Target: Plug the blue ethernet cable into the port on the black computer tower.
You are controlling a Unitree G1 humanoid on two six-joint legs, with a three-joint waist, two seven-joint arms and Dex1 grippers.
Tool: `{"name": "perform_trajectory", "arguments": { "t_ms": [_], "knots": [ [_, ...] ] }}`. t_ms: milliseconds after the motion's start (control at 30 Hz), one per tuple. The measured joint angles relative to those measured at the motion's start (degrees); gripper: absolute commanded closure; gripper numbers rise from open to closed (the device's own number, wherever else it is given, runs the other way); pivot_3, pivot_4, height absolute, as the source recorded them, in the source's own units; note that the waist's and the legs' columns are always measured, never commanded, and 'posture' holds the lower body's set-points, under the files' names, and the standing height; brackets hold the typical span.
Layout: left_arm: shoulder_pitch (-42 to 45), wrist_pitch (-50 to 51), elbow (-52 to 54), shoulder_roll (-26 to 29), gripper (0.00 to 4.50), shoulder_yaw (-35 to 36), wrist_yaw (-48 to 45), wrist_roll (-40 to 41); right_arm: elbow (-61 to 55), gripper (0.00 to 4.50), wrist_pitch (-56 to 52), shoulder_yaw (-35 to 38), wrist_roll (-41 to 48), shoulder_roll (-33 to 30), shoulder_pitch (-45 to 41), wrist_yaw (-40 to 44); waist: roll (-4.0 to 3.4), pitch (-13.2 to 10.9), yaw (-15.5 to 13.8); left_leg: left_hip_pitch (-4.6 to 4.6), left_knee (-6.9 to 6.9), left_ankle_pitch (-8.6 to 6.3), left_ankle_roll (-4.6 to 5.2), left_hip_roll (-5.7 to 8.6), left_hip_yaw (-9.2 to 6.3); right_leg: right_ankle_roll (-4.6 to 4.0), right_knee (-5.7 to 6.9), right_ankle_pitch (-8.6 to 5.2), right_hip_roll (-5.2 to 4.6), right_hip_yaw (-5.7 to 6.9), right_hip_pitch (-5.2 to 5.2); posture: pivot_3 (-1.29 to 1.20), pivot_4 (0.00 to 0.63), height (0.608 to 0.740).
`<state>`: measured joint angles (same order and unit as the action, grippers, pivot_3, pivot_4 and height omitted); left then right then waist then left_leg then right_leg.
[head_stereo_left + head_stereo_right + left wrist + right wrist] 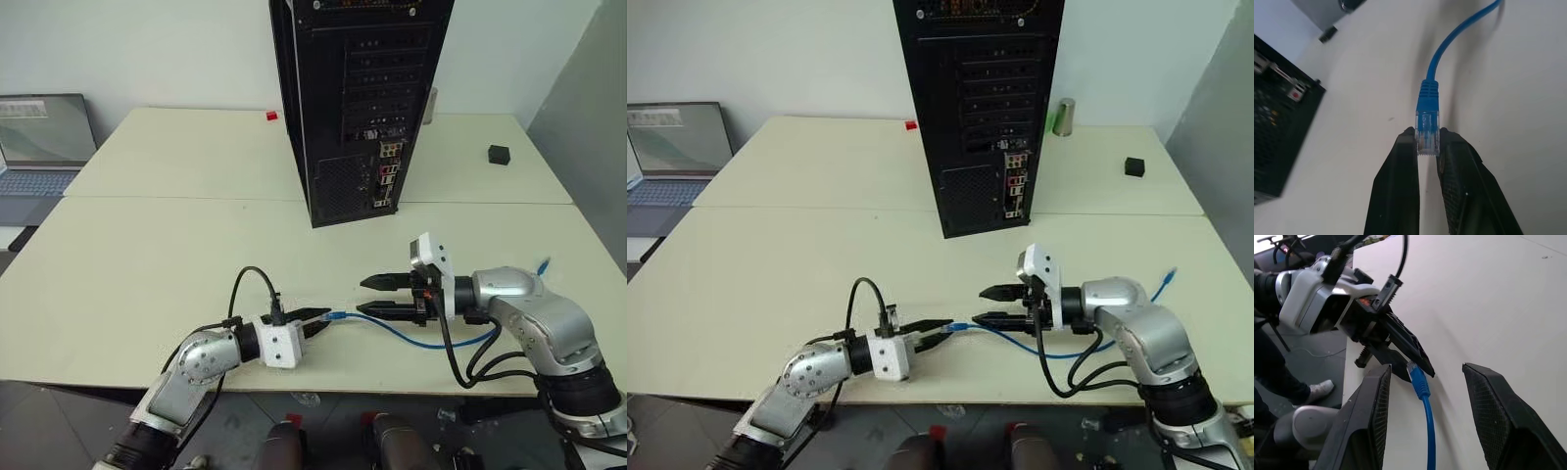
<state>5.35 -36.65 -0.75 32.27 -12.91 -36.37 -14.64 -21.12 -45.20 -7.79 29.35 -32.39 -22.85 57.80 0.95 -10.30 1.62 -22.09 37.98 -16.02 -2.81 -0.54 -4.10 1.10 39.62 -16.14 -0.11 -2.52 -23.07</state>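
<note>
The blue ethernet cable point(421, 341) lies in a loop on the near part of the table, and its far end point(542, 264) points toward the right edge. Its clear plug point(1427, 129) is pinched between the tips of my left gripper point(323, 315), which is shut on it just above the tabletop. My right gripper point(362, 295) stands open a short way to the right of the plug, pointing left at it, holding nothing. The cable point(1427, 431) runs below its spread fingers. The black computer tower point(362, 98) stands upright at mid-table, its rear ports point(389, 176) facing me.
A grey laptop point(44, 142) sits open at the far left. A small black box point(499, 154) lies at the back right, a metal can point(1064, 117) stands behind the tower, and a small red piece point(271, 116) lies to the tower's left. A seam crosses the table.
</note>
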Motion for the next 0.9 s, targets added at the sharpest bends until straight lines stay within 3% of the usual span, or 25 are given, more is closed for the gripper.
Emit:
{"name": "perform_trajectory", "arguments": {
  "t_ms": [133, 333, 900],
  "knots": [
    [1.38, -11.83, -2.67, 0.0, 4.22, 3.13, 12.35, -10.83, -0.95, 1.87, -3.21, -0.16, 1.79, 2.26, 0.6, -4.01, 0.0, 0.0, 0.05, 0.0, -0.01, 0.0, 0.0, -0.01, 0.0, 0.0, 0.0, 0.0, 0.0, 0.01, 0.0, 0.0, 0.15, 0.74],
    [2.06, -15.43, -3.13, 0.03, 4.22, 4.36, 19.65, -17.37, -1.09, 1.87, -3.57, -2.88, 2.16, 3.79, 1.3, -5.69, 0.0, 0.01, 0.05, -0.01, -0.01, 0.0, 0.0, 0.01, 0.0, 0.0, 0.02, 0.0, 0.0, 0.06, 0.0, 0.0, 0.15, 0.74],
    [3.56, -15.65, -3.02, 0.76, 4.22, 4.3, 23.34, -20.39, 1.85, 1.87, -3.46, -4.5, 3.0, 6.69, -0.8, -7.73, 0.0, 0.01, 0.12, -0.01, -0.01, 0.0, 0.0, 0.0, -0.02, 0.0, 0.03, 0.0, 0.01, 0.09, 0.0, 0.0, 0.15, 0.74]
  ]
}}
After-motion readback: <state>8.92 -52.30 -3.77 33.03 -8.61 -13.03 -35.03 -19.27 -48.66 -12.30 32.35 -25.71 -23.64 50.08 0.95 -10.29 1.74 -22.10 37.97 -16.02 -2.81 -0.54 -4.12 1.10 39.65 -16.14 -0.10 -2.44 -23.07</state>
